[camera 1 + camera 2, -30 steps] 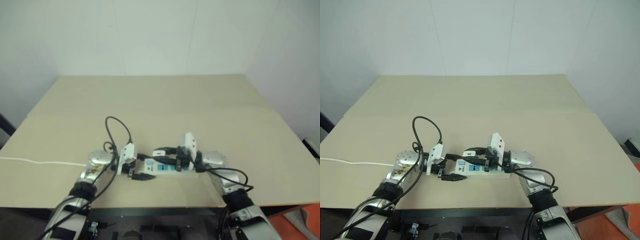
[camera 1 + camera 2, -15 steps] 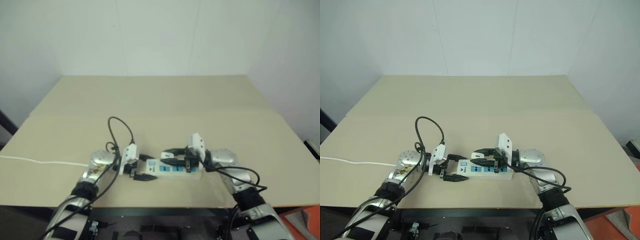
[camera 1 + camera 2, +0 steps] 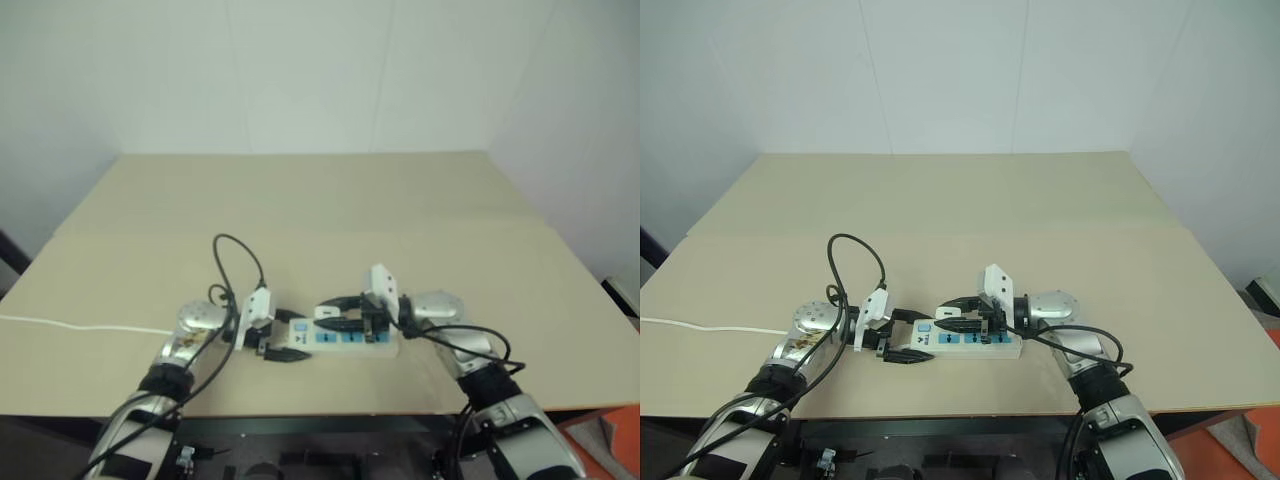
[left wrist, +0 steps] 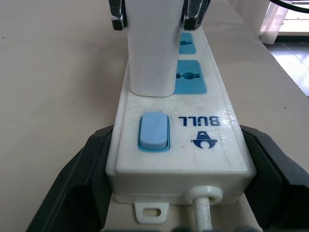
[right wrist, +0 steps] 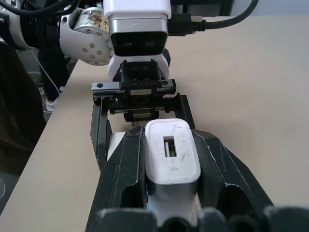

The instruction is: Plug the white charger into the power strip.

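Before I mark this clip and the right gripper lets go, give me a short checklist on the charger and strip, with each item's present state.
1. Left gripper clamps the power strip at its switch end: ok.
2. Right gripper shut on the white charger: ok.
3. Charger stands upright over the socket nearest the switch: ok.
4. Charger base flush with the strip, prongs fully in: cannot tell; the base looks down on the strip, prongs hidden.
5. Two further blue sockets free: ok.
6. Strip lies flat on the table: ok.
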{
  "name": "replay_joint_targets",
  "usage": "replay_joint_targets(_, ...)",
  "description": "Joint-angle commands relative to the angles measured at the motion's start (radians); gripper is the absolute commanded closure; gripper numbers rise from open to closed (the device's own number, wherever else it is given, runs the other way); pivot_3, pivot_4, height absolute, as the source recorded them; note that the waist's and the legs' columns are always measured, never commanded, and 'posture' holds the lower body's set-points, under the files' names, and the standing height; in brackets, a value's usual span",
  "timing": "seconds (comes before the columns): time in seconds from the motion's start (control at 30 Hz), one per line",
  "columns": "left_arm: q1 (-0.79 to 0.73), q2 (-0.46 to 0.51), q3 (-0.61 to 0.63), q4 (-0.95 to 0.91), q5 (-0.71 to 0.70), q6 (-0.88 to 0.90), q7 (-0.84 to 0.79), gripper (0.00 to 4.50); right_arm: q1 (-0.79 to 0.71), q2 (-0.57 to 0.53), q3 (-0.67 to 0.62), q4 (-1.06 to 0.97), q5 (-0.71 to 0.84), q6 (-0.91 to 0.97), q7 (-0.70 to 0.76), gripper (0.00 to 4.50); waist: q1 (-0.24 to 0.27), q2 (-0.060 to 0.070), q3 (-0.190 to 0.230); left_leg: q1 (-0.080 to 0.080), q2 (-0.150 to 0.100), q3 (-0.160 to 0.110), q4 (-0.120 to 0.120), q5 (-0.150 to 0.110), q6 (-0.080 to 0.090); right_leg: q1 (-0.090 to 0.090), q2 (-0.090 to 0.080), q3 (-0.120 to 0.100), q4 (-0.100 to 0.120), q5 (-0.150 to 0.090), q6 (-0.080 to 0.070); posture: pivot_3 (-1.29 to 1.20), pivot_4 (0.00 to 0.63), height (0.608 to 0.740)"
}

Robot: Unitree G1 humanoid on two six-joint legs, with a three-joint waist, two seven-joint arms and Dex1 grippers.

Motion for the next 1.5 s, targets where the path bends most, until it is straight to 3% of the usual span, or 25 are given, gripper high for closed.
replay_joint_targets(0.03, 0.012, 0.028, -0.004, 0.003, 0.029, 0.001, -0.010, 1.22, 0.048, -0.021, 0.069, 0.076, -0.084, 0.064, 0.019, 3.35, 0.000, 0.000, 0.000, 0.000, 0.000, 0.000, 0.000, 0.000, 0.000, 0.000, 0.000, 0.000, 0.000, 0.000, 0.000, 0.00, 0.150, 0.740)
replay_joint_targets(0.37, 0.013, 0.025, -0.005, 0.005, 0.029, -0.001, -0.007, 1.22, 0.057, -0.016, 0.072, 0.046, -0.082, 0.073, 0.006, 3.35, 0.000, -0.001, -0.001, 0.000, 0.000, 0.000, 0.000, 0.000, 0.000, 0.000, 0.000, 0.000, 0.000, 0.000, 0.000, 0.00, 0.150, 0.740)
replay_joint_targets(0.7, 0.013, 0.007, -0.004, 0.003, 0.027, 0.007, 0.005, 1.22, 0.057, -0.004, 0.047, -0.007, -0.088, 0.084, -0.021, 0.05, 0.000, -0.003, -0.002, 0.000, 0.000, 0.000, -0.001, 0.000, 0.000, -0.001, 0.000, 0.000, 0.000, -0.001, 0.000, 0.00, 0.150, 0.740)
replay_joint_targets(0.93, -0.007, -0.002, 0.002, 0.015, 0.029, 0.005, 0.012, 1.22, 0.080, -0.069, -0.019, -0.154, -0.052, 0.131, -0.031, 0.05, 0.005, -0.003, -0.002, -0.002, 0.000, 0.000, -0.001, 0.000, 0.000, -0.001, 0.000, 0.000, -0.001, -0.001, 0.000, 0.00, 0.150, 0.740)
replay_joint_targets(1.07, -0.019, 0.028, 0.022, -0.043, -0.004, 0.053, -0.025, 0.02, 0.105, -0.139, -0.091, -0.269, -0.007, 0.166, -0.037, 0.00, 0.004, -0.004, -0.001, -0.006, 0.000, 0.000, 0.000, 0.000, 0.000, -0.005, 0.000, 0.000, -0.001, -0.001, 0.000, 0.00, 0.150, 0.740)
replay_joint_targets(1.3, -0.018, 0.095, 0.082, -0.233, -0.108, 0.180, -0.077, 0.02, 0.152, -0.210, -0.184, -0.401, 0.055, 0.214, -0.057, 0.00, -0.002, -0.004, 0.008, -0.013, 0.001, 0.000, 0.000, 0.000, 0.000, -0.013, 0.000, 0.000, 0.001, -0.001, 0.000, 0.00, 0.150, 0.740)
replay_joint_targets(1.5, 0.005, 0.228, 0.139, -0.384, -0.184, 0.296, -0.128, 0.02, 0.276, -0.335, -0.338, -0.550, 0.147, 0.265, -0.058, 0.00, 0.004, -0.004, 0.010, -0.020, 0.000, 0.000, 0.000, 0.000, 0.000, -0.020, 0.000, 0.000, 0.001, 0.001, -0.003, 0.00, 0.150, 0.740)
